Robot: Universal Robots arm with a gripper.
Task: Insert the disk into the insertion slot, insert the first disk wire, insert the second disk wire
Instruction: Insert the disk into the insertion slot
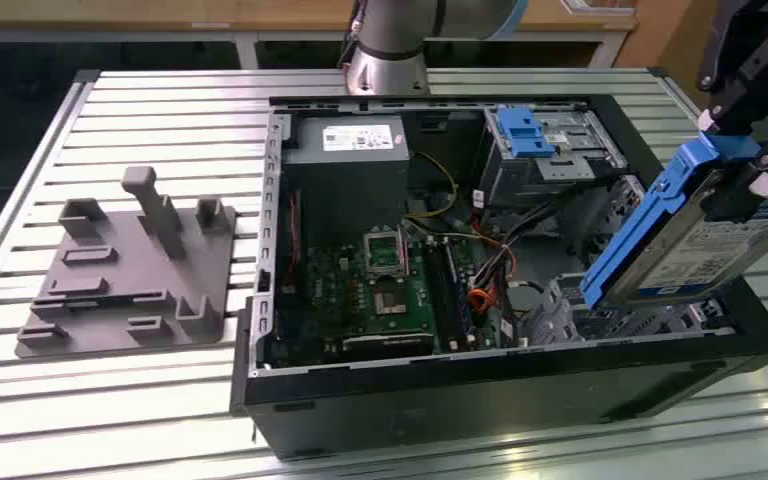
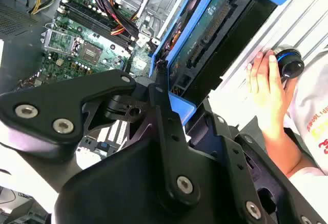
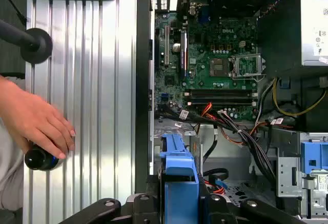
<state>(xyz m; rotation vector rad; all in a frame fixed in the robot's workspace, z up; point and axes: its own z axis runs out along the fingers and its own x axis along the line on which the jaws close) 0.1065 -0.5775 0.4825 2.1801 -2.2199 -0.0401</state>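
Note:
In the exterior view my gripper is shut on the disk, a silver drive with a white label in a bright blue carrier. The disk hangs tilted, its lower end just above the insertion slot, a small grey perforated bay at the case's front corner on the exterior view's right. In the second wrist view the black gripper linkage clamps the blue carrier. The carrier's handle shows in the first wrist view. Loose black and orange cables lie beside the bay.
The open computer case stands on a slatted metal table. It holds a green motherboard, a power supply and a larger cage with a blue latch. A grey fixture lies beside the case. A person's hand rests on a knob.

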